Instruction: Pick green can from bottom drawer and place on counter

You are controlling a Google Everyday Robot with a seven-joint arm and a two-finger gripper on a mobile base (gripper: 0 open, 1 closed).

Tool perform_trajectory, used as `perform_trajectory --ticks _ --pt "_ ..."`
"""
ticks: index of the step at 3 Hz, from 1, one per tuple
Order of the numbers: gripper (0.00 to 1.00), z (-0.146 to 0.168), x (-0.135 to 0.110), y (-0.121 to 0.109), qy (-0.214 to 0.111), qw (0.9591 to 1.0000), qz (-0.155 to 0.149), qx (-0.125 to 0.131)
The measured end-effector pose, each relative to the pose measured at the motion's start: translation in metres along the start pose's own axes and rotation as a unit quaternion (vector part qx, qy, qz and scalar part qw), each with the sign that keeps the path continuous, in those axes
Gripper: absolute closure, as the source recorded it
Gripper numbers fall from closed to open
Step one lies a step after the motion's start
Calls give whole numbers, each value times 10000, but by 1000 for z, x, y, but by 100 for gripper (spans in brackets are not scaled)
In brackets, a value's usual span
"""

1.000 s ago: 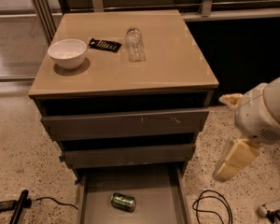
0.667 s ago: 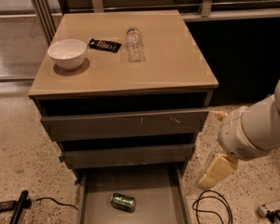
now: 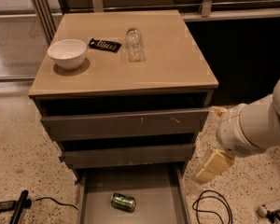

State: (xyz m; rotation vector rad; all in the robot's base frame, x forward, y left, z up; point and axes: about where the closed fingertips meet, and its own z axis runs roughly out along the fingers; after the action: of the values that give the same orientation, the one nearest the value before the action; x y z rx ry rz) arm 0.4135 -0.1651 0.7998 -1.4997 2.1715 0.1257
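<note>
The gripper (image 3: 210,169) hangs off the right front corner of the cabinet, outside the bottom drawer (image 3: 149,188) and just beside its right wall, at about the height of the middle drawer (image 3: 128,156) front. It is open; nothing is seen in its grasp. The thick white arm (image 3: 254,125) reaches in from the right behind it.

The green can (image 3: 123,202) lies on its side on the floor of the pulled-out bottom drawer, down and to the left of the gripper, with the drawer's right wall between them. It sits near the middle of the tray, apart from both side walls, with bare floor all around it.

To the left of the gripper, the middle drawer and the top drawer (image 3: 126,123) fronts overhang the back part of the tray. The counter (image 3: 177,64) lies higher still, up and to the left. On its far left part stand a white bowl (image 3: 67,53), a flat black item (image 3: 104,45) and a clear bottle (image 3: 135,44); the near and right parts are bare up to the edge.

A dark cable (image 3: 213,206) loops on the floor just below the gripper.
</note>
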Motion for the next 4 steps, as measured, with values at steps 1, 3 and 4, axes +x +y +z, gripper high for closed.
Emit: perform_trajectory --ticks 1,3,4 --pt "0 9 -2 8 77 10000 22 -44" --pt "0 122 -13 46 -80 9995 -110 -270" --pt "0 159 -1 61 -330 9994 -30 -110"
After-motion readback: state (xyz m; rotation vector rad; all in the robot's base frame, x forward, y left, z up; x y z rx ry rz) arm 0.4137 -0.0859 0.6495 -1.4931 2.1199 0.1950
